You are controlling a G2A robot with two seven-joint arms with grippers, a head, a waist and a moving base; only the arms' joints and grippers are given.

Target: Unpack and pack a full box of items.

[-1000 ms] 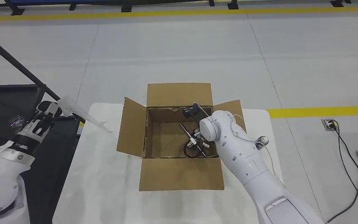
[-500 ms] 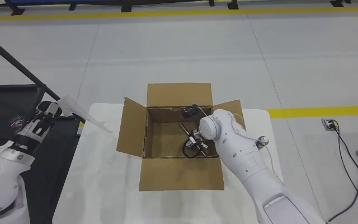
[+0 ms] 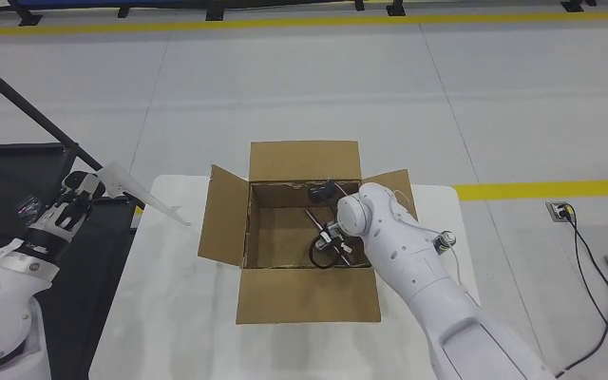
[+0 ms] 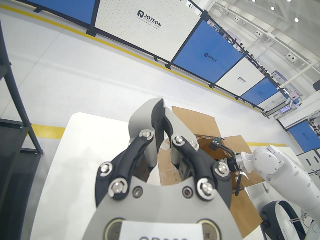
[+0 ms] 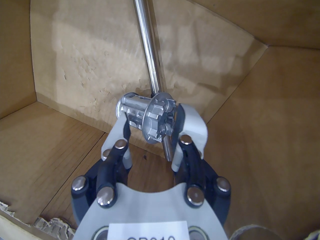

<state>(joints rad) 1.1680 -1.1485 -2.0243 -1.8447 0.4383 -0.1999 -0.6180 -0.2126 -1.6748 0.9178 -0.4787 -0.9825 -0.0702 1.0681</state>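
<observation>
An open cardboard box point(image 3: 304, 294) stands in the middle of the white table point(image 3: 180, 304). My right gripper point(image 5: 152, 116) is down inside it, closing on a silver metal cylinder part point(image 5: 135, 109) with a toothed flange, just above the box floor. A polished steel rod point(image 5: 146, 43) lies slanted behind the part, leaning toward the box wall. From above, the right gripper point(image 3: 332, 237) sits near the box's right inner side. My left gripper point(image 4: 162, 123) is shut on nothing and hangs past the table's left edge point(image 3: 171, 214).
A black looped cable point(image 3: 320, 256) hangs from the right wrist, and a dark camera point(image 3: 325, 188) sits on that wrist. The box's flaps point(image 3: 220, 214) stand outward. A black rack point(image 3: 57, 142) is left of the table.
The right arm has shifted a little toward the back of the box with the metal part between its open fingers. The left arm has not moved.
</observation>
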